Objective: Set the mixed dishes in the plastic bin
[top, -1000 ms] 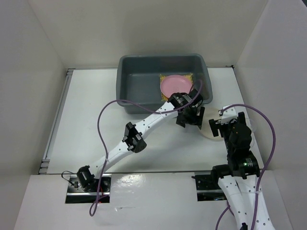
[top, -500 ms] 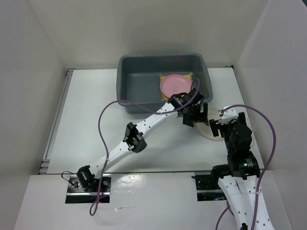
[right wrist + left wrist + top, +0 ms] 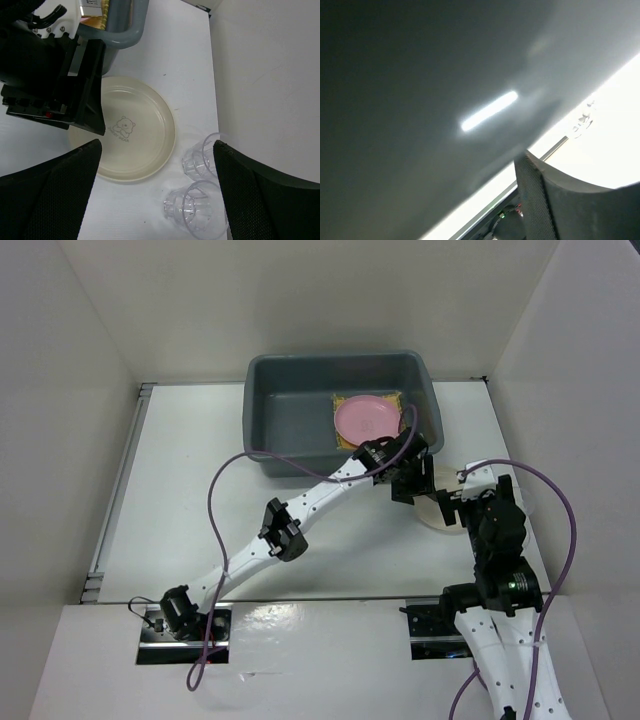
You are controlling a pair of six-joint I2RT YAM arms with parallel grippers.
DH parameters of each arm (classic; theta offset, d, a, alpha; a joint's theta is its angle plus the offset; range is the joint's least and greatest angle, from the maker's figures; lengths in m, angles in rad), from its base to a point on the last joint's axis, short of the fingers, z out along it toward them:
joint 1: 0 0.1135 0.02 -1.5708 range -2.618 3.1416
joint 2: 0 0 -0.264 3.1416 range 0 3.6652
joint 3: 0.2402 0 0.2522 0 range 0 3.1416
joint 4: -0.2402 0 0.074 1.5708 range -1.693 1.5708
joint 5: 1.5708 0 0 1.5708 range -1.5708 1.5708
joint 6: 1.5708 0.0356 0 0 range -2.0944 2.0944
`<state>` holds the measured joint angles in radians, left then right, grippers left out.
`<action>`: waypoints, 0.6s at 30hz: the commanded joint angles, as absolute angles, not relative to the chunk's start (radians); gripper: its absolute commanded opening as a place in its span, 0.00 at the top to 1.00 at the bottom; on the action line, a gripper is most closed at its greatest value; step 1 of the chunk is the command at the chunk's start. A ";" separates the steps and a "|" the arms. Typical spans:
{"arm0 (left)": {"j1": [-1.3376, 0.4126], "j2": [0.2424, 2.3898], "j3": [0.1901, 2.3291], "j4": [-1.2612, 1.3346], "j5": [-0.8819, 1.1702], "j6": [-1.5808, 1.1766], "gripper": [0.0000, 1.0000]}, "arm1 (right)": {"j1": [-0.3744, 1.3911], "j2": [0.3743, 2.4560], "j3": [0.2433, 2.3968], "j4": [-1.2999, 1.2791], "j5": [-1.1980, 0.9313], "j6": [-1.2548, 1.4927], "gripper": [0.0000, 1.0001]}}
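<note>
The right claw (image 3: 156, 150) hangs spread wide over the cream plate (image 3: 142, 125) on the worktop (image 3: 170, 60); two clear cups (image 3: 199, 161) stand at its 4 o'clock. The left claw (image 3: 412, 480) hovers at the plate's 10 o'clock edge; it is still mostly open. Farther, at 11 o'clock, the plastic bin (image 3: 295, 428) holds the pink plate (image 3: 368, 418) on the yellow mat (image 3: 343, 400).

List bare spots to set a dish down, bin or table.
Free: the bin's left half, beside the pink plate; the table left of the left arm. Crowded: off the bin's near right corner, around cream plate, two cups, left gripper.
</note>
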<state>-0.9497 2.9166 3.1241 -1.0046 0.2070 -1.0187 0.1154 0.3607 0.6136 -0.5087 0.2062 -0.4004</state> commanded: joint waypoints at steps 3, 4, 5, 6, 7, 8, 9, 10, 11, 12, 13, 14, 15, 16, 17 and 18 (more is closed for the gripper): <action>-0.966 2.991 3.131 -1.037 0.224 -1.078 0.31 | 0.124 0.296 0.609 -0.446 0.206 -0.385 0.04; -0.966 2.991 3.131 -1.051 0.224 -1.078 0.32 | 0.124 0.296 0.609 -0.446 0.206 -0.385 0.04; -0.976 2.991 3.131 -1.051 0.212 -1.078 0.32 | 0.124 0.284 0.609 -0.446 0.206 -0.385 0.04; -0.976 2.991 3.131 -1.081 0.190 -1.088 0.35 | 0.124 0.284 0.609 -0.446 0.206 -0.385 0.03; -0.976 2.991 3.131 -1.098 0.174 -1.088 0.37 | 0.124 0.275 0.609 -0.446 0.206 -0.385 0.03; -0.988 2.991 3.131 -1.118 0.117 -1.088 0.37 | 0.124 0.275 0.609 -0.446 0.206 -0.385 0.03; -0.988 2.979 3.131 -1.165 0.080 -1.097 0.37 | 0.124 0.275 0.609 -0.446 0.206 -0.385 0.03; -0.999 2.967 3.131 -1.183 0.049 -1.097 0.38 | 0.124 0.262 0.609 -0.446 0.196 -0.385 0.03; -1.011 2.958 3.131 -1.207 -0.006 -1.097 0.38 | 0.124 0.262 0.609 -0.446 0.196 -0.385 0.03; -1.011 2.938 3.131 -1.216 -0.038 -1.097 0.38 | 0.124 0.262 0.609 -0.446 0.196 -0.385 0.03; -1.025 2.928 3.131 -1.229 -0.070 -1.097 0.38 | 0.124 0.249 0.609 -0.446 0.196 -0.385 0.03; -1.025 2.913 3.131 -1.261 -0.101 -1.097 0.36 | 0.124 0.235 0.609 -0.446 0.208 -0.385 0.03; -1.035 2.913 3.131 -1.273 -0.144 -1.097 0.34 | 0.124 0.223 0.609 -0.437 0.219 -0.385 0.03; -1.035 2.913 3.131 -1.282 -0.153 -1.121 0.31 | 0.124 0.209 0.609 -0.427 0.236 -0.376 0.03; -1.051 2.904 3.131 -1.295 -0.164 -1.121 0.29 | 0.124 0.175 0.600 -0.417 0.268 -0.367 0.03; -1.061 2.904 3.131 -1.295 -0.191 -1.121 0.29 | 0.124 0.166 0.600 -0.417 0.268 -0.367 0.03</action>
